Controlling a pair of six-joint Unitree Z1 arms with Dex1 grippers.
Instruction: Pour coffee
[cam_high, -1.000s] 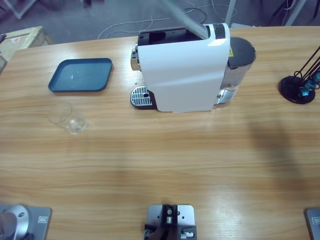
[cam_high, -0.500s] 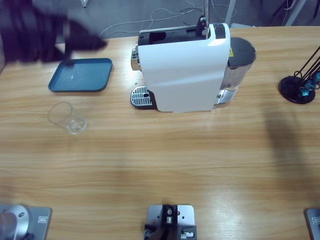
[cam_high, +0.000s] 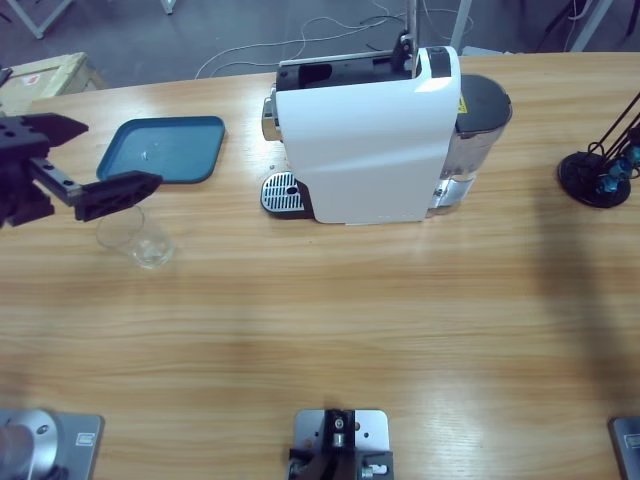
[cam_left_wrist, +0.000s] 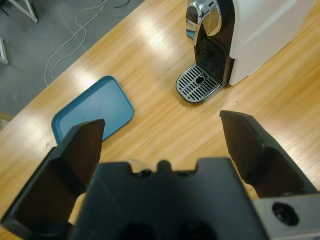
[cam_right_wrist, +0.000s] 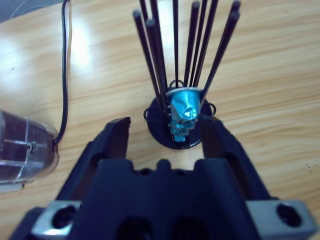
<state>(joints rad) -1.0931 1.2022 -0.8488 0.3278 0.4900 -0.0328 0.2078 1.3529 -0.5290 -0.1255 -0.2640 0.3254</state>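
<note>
The left gripper (cam_high: 68, 158) is now hanging over the table's left end, its black jaws spread wide apart and holding nothing; half a second ago only a dark blur was sweeping across that corner, and a second ago nothing of the arm was showing there at all. Just beneath and slightly ahead of its nearer jaw the glass (cam_high: 135, 236) is standing upright, not touched, with no brown liquid that can be made out in it. Just beyond the jaws the blue tray (cam_high: 165, 150) is lying flat. Further ahead, as the left wrist view shows, the coffee machine (cam_left_wrist: 260, 30) is waiting with its drip grate (cam_left_wrist: 199, 83) bare under the chrome spout (cam_left_wrist: 202, 15). No coffee is showing anywhere yet. The arrival probably means the glass is about to be picked up and carried to the grate.

The right gripper (cam_right_wrist: 165, 134) is hovering well away, over the black wire capsule stand (cam_right_wrist: 175, 75), jaws open on either side of a blue capsule (cam_right_wrist: 184, 111) without gripping it
</note>
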